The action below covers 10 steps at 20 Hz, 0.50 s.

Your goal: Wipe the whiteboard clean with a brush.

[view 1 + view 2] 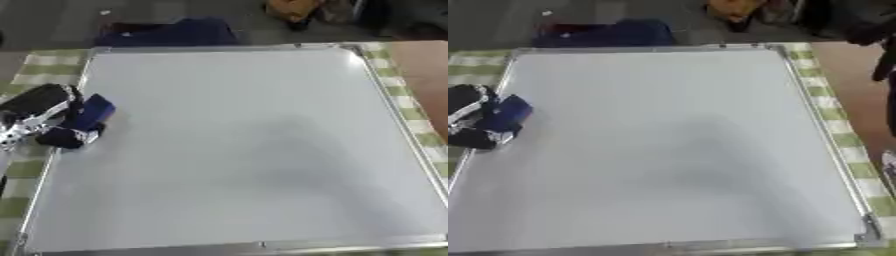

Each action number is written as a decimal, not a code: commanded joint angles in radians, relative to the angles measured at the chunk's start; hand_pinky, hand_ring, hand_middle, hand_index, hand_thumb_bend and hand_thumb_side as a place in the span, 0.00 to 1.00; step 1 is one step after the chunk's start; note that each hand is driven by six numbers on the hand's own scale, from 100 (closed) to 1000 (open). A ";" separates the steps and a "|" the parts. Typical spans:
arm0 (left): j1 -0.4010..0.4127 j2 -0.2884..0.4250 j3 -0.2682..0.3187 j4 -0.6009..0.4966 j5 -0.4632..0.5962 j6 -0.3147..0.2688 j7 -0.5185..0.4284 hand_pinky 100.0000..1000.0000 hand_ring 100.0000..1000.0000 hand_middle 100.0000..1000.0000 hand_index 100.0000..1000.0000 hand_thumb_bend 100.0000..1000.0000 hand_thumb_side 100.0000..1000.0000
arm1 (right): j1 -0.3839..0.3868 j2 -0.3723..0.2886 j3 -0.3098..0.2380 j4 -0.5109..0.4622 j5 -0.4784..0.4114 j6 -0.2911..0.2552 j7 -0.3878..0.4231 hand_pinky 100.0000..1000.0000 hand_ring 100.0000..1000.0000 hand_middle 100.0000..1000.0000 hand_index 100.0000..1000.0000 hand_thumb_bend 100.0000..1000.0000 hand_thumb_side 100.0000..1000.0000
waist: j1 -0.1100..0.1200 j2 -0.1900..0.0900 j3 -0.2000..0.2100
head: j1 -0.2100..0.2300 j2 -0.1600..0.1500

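- One risk sits close: my left hand [35,112] curls around the dark blue block-shaped brush [87,117] at the left edge of the large silver-framed whiteboard [245,145]; it could snag the frame.
- Farther out, a tilted brush would skim, not wipe.

Table under green-and-white checked cloth [45,67], bare brown top [429,75] showing right of the whiteboard. Whiteboard [245,145] lies flat on the cloth, silver frame, covering most of it; cloth shows along board's left and right edges.
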 commanded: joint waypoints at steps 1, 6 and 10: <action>-0.007 -0.027 -0.037 -0.011 -0.026 -0.036 -0.004 0.58 0.39 0.13 0.05 0.04 0.41 | -0.009 -0.017 -0.011 -0.014 -0.008 0.003 -0.001 0.70 0.53 0.40 0.18 0.10 0.95 | -0.004 -0.017 -0.004 | 0.004 -0.010; -0.012 -0.042 -0.057 -0.026 -0.043 -0.069 -0.004 0.58 0.39 0.13 0.05 0.04 0.41 | -0.012 -0.017 -0.010 -0.014 -0.010 0.006 0.000 0.70 0.53 0.40 0.18 0.10 0.95 | -0.002 -0.017 -0.005 | 0.004 -0.011; -0.017 -0.056 -0.059 -0.030 -0.061 -0.067 0.005 0.58 0.39 0.13 0.05 0.04 0.40 | -0.012 -0.016 -0.010 -0.014 -0.011 0.008 0.002 0.70 0.53 0.39 0.18 0.10 0.95 | -0.001 -0.018 -0.006 | 0.004 -0.011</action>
